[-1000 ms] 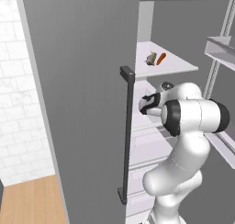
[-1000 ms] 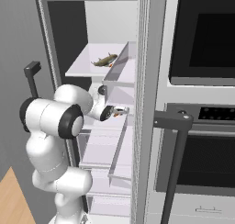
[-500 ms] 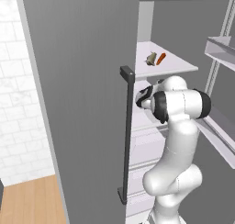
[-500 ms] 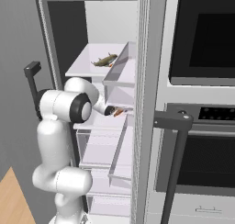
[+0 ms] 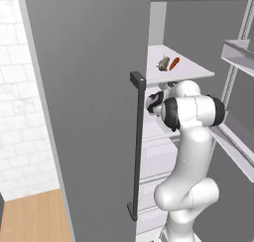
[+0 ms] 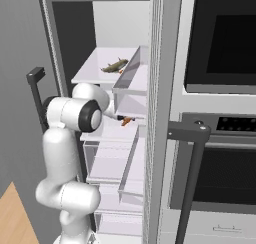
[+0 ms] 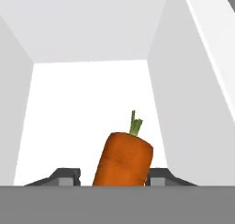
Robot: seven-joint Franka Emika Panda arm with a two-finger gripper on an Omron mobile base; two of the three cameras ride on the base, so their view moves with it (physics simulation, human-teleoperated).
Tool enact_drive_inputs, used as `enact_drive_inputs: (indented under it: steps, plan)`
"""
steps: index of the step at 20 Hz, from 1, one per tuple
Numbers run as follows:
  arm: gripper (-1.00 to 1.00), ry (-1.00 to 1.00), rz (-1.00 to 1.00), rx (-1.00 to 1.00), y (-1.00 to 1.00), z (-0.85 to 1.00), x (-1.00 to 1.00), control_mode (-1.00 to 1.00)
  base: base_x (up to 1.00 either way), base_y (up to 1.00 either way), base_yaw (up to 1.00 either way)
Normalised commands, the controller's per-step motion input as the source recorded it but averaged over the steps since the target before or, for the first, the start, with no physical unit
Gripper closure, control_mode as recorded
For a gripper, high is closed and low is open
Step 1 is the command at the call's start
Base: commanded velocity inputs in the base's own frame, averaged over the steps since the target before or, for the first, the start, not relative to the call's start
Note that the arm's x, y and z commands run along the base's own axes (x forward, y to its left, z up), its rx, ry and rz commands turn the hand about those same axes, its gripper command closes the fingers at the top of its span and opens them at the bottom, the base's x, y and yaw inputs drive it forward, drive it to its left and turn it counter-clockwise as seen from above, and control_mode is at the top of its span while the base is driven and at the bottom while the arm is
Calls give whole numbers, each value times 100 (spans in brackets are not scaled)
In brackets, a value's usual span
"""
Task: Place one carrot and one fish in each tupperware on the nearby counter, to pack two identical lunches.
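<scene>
Jaws: gripper point(image 7: 120, 175) open around stubby orange carrot with green stem point(image 7: 123, 159).
Carrot position: upright between dark fingertips point(image 7: 64, 176), on white refrigerator shelf point(image 7: 87, 113).
Upper shelf point(image 5: 191, 70): second orange carrot point(image 5: 174, 63) beside slim grey-brown fish point(image 5: 163, 63).

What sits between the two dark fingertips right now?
In the hand view, an orange carrot with a green stub stands between the gripper fingertips, on the white fridge shelf.
</scene>
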Motion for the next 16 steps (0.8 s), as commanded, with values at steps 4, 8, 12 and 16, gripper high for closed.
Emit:
enact_drive_inputs:
  steps: [4, 8, 12, 16]
  plan:
    - [100, 1, -4, 0, 8, -35, -93, -100, 0, 0, 0]
    - [100, 0, 0, 1, 0, -4, -89, -100, 0, 0, 0]
    - [100, 0, 0, 6, 3, 21, -100, -100, 0, 0, 0]
    - [100, 0, 0, 4, 19, 84, -100, -100, 0, 0, 0]
